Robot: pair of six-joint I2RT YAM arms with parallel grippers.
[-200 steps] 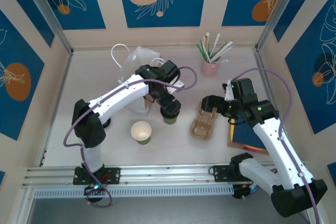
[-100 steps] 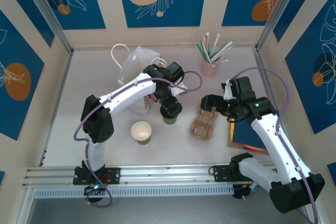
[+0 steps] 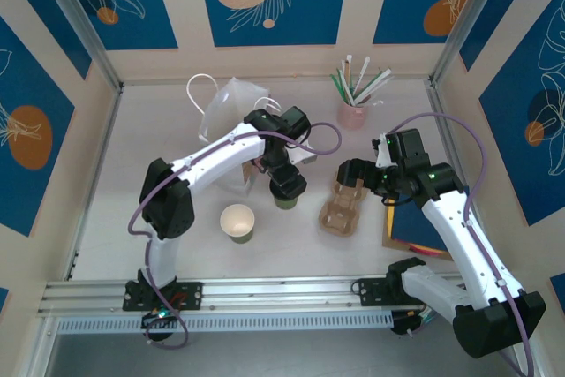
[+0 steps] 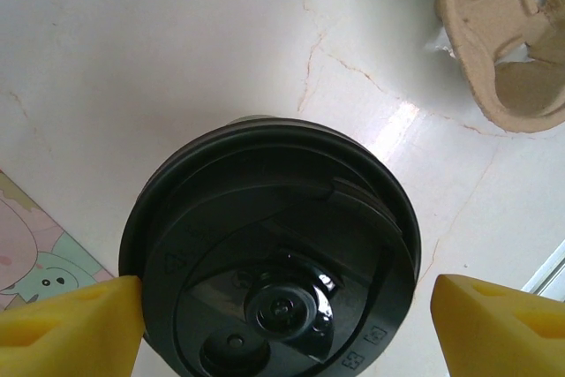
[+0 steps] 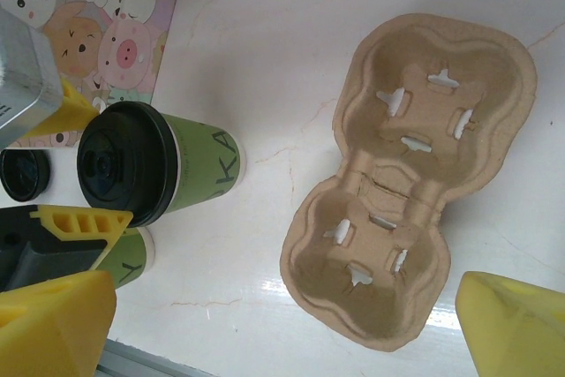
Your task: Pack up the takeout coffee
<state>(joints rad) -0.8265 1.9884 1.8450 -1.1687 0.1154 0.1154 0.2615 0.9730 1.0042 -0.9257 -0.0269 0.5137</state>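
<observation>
Left hand (image 4: 284, 306) open, straddling lidded coffee cup (image 4: 265, 218), ready to grip; right hand (image 5: 282, 306) open, poised above cardboard carrier (image 5: 410, 183).

Bright, even light comes from above, and shadows are soft and short. The pale surface (image 4: 397, 125) carries a white glare patch. Wrist views are sharp in the middle and softer at the edges.

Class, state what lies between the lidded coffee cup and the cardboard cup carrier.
Bare table stretches between the lidded coffee cup and the cup carrier, as the right wrist view shows.
</observation>
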